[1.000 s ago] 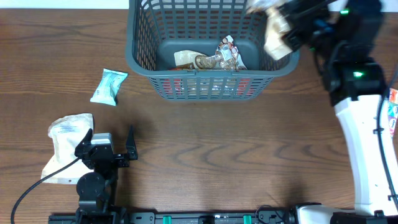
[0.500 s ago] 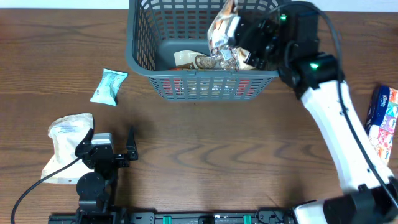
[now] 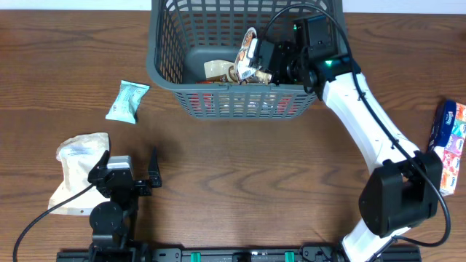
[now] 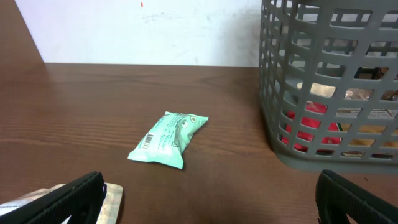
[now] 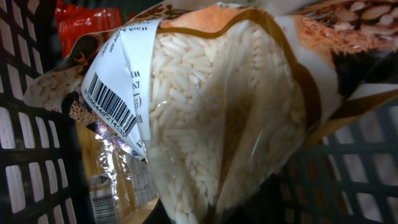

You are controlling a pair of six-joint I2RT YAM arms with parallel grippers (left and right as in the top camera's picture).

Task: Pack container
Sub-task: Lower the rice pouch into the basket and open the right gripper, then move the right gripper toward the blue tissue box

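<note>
Now, right arm [image 3: 364, 109] stretched into container [image 3: 156, 73], fingers [image 3: 264, 54] gripping rice packet [image 5: 211, 124], left fingers [image 3: 153, 169] open.

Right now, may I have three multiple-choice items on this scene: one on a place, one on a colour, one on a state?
1. Where is the rice bag?
A. on a shelf
B. inside the basket
C. on the floor

2. What colour is the small packet left of the basket?
A. teal
B. red
C. yellow

3. How is the left end effector?
A. shut on the packet
B. shut, empty
C. open, empty

Answers:
1 B: the right end effector holds it, with lattice walls on both sides in the right wrist view.
2 A: the overhead and left wrist views both show teal.
3 C: its fingers stand apart with nothing between them.
</note>
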